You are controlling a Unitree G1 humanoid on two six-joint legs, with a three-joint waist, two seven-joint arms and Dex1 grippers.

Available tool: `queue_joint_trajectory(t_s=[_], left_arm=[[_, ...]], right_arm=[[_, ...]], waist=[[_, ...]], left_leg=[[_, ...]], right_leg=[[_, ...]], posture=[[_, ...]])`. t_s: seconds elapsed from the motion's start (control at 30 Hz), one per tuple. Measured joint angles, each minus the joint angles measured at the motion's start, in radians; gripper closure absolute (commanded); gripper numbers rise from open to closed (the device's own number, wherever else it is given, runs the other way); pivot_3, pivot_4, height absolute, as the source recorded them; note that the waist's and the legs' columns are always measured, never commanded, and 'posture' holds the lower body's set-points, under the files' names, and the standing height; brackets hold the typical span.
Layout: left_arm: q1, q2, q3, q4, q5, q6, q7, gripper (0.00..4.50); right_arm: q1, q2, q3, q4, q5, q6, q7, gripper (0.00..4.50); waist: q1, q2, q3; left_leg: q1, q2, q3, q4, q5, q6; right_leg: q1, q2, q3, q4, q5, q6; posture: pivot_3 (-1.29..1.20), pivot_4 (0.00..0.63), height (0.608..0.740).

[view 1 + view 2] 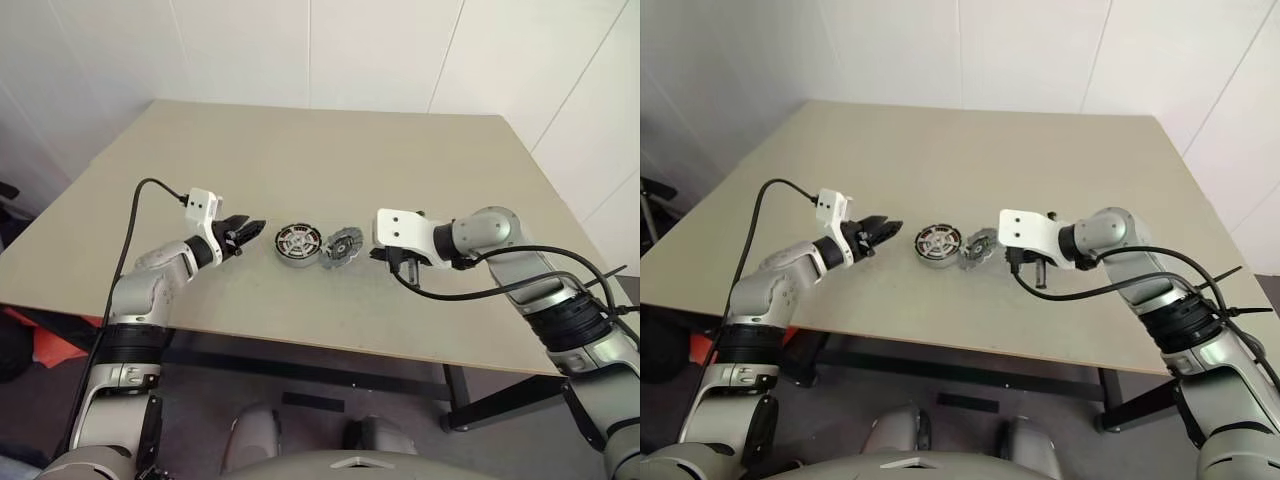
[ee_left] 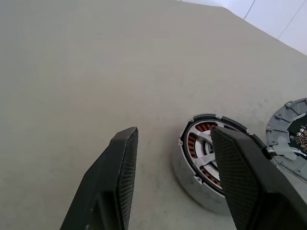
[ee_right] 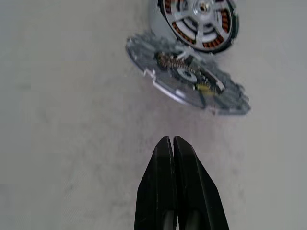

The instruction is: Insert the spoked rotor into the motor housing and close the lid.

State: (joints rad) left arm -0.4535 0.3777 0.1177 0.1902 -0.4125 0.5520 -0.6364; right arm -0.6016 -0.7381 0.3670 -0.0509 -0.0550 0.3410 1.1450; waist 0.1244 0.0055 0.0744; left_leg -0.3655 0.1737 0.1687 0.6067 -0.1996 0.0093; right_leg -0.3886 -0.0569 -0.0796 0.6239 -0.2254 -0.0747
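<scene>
Grey lid (image 3: 189, 79) lies just beyond the closed right tool (image 3: 172, 141).

— How's the light?
— Soft, even, fairly bright; faint shadows, no glare on the table (image 1: 330, 140).
— Sharpness?
— Head views crisp. In the right wrist view the lid (image 3: 189, 79) blurs — upper half of the frame.

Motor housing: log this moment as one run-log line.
motor housing: on table, spoked rotor seated inside | lid: off, leaning on housing | left gripper: open, empty, beside housing | right gripper: shut, empty
</scene>
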Motion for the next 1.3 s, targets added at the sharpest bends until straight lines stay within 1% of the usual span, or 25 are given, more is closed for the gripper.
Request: queue_joint_trajectory(t_s=[0.13, 0.33, 0.8, 0.97, 1.3], left_arm=[[0.001, 0.009, 0.002, 0.001, 0.018, -0.012, 0.012, 1.96], [0.003, 0.013, 0.010, 0.002, 0.026, -0.032, 0.034, 1.96], [0.019, 0.016, 0.031, 0.002, 0.039, -0.042, 0.063, 1.96], [0.018, 0.016, 0.031, 0.002, 0.040, -0.042, 0.071, 1.96], [0.017, 0.016, 0.031, 0.002, 0.041, -0.048, 0.078, 1.96]], right_arm=[[-0.045, 0.082, 0.000, 0.003, 0.020, 0.037, -0.012, 4.45], [-0.139, 0.179, -0.001, 0.081, 0.019, 0.062, -0.062, 4.45], [-0.198, 0.389, 0.001, 0.210, 0.015, 0.095, -0.183, 4.45], [-0.232, 0.478, -0.001, 0.304, 0.015, 0.093, -0.257, 4.45], [-0.256, 0.606, -0.005, 0.528, 0.007, 0.023, -0.390, 4.45]], waist=[[0.000, 0.000, 0.000], [-0.002, 0.000, 0.000], [-0.004, 0.000, 0.000], [-0.004, 0.000, 0.000], [-0.007, 0.000, 0.000]], left_leg=[[0.000, 0.000, 0.000, 0.001, 0.000, 0.001], [0.000, 0.000, 0.000, 0.001, 0.000, 0.000], [-0.001, 0.000, 0.000, 0.001, 0.000, -0.001], [-0.001, 0.000, -0.001, 0.001, 0.002, -0.003], [-0.001, 0.000, -0.001, 0.000, 0.002, -0.004]], right_leg=[[0.000, 0.000, 0.000, 0.000, 0.002, -0.003], [0.000, 0.000, 0.000, 0.000, 0.002, -0.003], [0.000, 0.000, 0.000, 0.001, 0.002, -0.004], [0.000, 0.000, 0.000, 0.000, 0.002, -0.004], [0.000, 0.000, 0.000, 0.000, 0.002, -0.004]], posture=[[0.00, 0.000, 0.740], [0.00, 0.000, 0.740], [0.00, 0.000, 0.740], [0.00, 0.000, 0.740], [0.00, 0.000, 0.740]])
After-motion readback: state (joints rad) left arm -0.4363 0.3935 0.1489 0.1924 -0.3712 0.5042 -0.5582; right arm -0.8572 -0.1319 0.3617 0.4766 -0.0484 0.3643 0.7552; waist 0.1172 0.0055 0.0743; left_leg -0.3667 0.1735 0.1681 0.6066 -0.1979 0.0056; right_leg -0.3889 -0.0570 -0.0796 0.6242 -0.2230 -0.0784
